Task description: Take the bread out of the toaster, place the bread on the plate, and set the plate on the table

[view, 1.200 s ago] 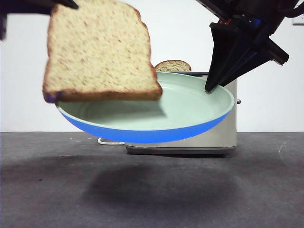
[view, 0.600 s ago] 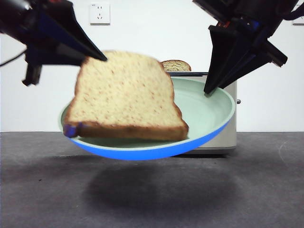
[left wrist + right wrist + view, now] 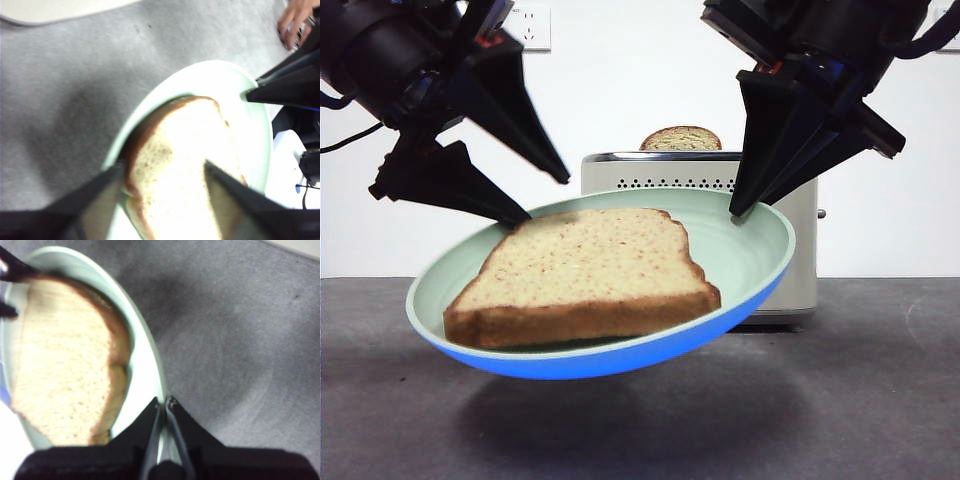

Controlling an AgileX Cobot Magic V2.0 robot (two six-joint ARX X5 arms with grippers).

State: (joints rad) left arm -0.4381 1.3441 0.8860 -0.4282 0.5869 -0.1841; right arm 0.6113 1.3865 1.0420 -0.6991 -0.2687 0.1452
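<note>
The bread (image 3: 590, 265) lies flat on the mint-green plate (image 3: 755, 245), which hangs tilted above the table (image 3: 880, 400) in front of the toaster (image 3: 660, 172). My right gripper (image 3: 736, 212) is shut on the plate's right rim and carries it; the right wrist view shows the jaws pinching the rim (image 3: 164, 402), with the bread (image 3: 65, 370) on the plate (image 3: 145, 360). My left gripper (image 3: 547, 200) is open just above the bread's far left edge. In the left wrist view (image 3: 164, 167) its jaws straddle the bread (image 3: 185, 150) on the plate (image 3: 240, 100) without gripping it.
A smaller slice (image 3: 682, 138) stands in the toaster's slot behind the plate. A wall socket (image 3: 532, 28) is on the white wall. A person's hand (image 3: 295, 22) shows at the table's far edge in the left wrist view.
The left gripper brought the bread down onto the plate and let go; its jaws now stand open. The plate has moved lower and to the left, tilting more.
</note>
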